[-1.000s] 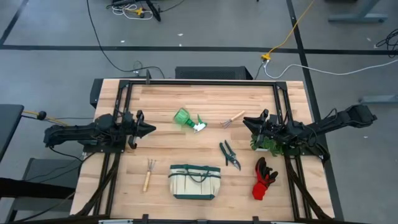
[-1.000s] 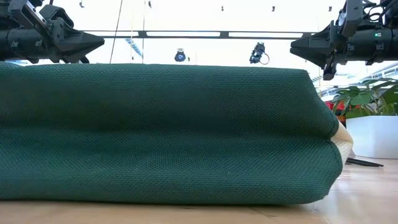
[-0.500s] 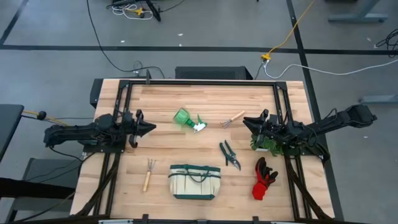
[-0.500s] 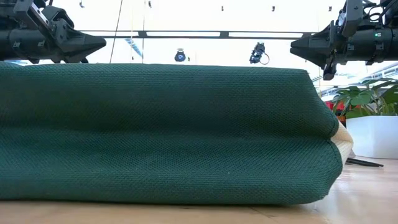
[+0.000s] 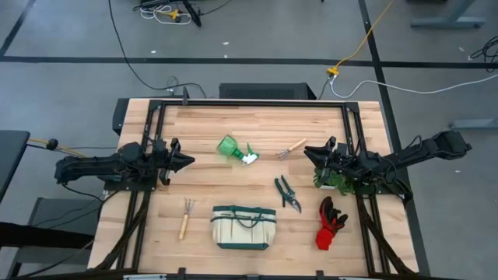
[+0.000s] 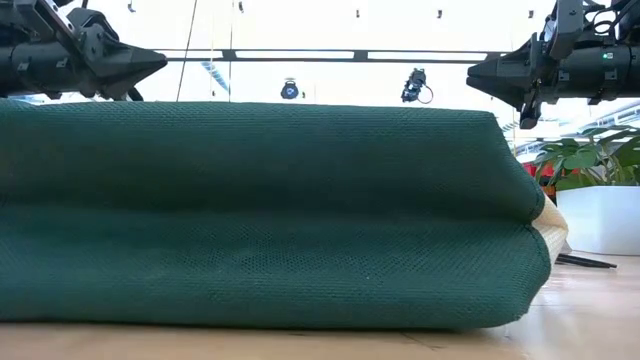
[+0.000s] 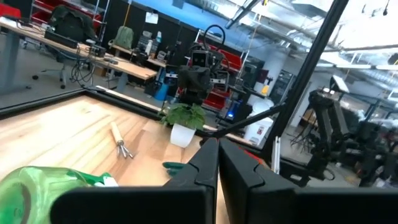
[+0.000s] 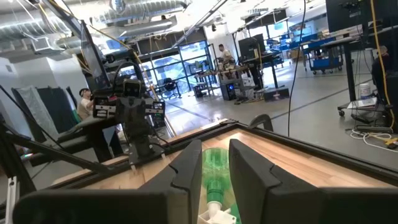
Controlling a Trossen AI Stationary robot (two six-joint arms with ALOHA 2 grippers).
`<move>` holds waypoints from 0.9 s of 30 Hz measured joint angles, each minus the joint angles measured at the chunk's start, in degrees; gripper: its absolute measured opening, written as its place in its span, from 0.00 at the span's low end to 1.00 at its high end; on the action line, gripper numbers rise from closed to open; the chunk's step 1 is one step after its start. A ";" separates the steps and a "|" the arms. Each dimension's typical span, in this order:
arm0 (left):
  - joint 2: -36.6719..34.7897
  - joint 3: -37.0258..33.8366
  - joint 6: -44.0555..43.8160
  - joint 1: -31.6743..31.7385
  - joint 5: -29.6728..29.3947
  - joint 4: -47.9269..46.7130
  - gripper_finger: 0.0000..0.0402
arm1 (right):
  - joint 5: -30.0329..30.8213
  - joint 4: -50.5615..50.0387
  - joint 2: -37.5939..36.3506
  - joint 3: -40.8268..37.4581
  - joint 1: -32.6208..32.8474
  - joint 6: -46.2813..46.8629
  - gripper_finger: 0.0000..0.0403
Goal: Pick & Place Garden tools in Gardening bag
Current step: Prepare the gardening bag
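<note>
Although both arms hover above the pale wooden counter (image 5: 233,124), nothing has gone into the small beige canvas gardening bag with dark green trim (image 5: 243,226), which sits at the lower centre of the overhead frame with only its own loop handles across its mouth. Every tool lies loose on the boards: the green plastic spray bottle with a white nozzle (image 5: 234,148) just above centre, a wooden-handled mini rake (image 5: 292,148) to its right, the dark pruning shears (image 5: 287,193) below that rake and just right of the bag's top edge, a second wooden-handled rake (image 5: 185,218) left of the bag, and the red-and-black gloves (image 5: 330,222) at the lower right. At the left of the frame the left claw (image 5: 185,161) has its fingers pressed together and carries nothing. At the right, the right claw (image 5: 309,150) stands partly parted, also empty, over a leafy green plant in a white pot (image 5: 333,180) that is no part of the job. As I judge it, the task is at its very start, with all five items left to pick and place.
</note>
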 joint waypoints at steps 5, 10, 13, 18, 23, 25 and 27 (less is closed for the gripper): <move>0.00 0.02 -0.06 0.00 0.00 -0.09 0.05 | 0.00 0.00 -0.01 0.01 0.01 0.00 0.20; 0.00 0.02 1.38 0.00 -1.02 0.16 0.05 | 0.00 0.00 0.00 0.00 0.00 0.00 0.20; 0.00 0.00 4.08 0.01 -1.59 0.53 0.05 | 0.01 0.00 0.00 0.01 0.00 0.00 0.20; 0.00 0.02 4.53 0.02 2.58 0.48 0.05 | -0.01 0.00 0.00 0.01 0.00 0.00 0.20; 0.00 0.02 4.57 0.00 4.49 0.50 0.05 | 0.01 0.00 -0.01 0.00 0.01 0.00 0.20; 0.00 0.00 4.51 0.00 4.42 0.69 0.05 | 0.01 0.00 -0.02 0.01 0.00 0.00 0.20; -0.01 0.01 4.53 0.00 4.49 1.36 0.05 | 0.00 0.00 -0.01 0.01 0.01 0.00 0.20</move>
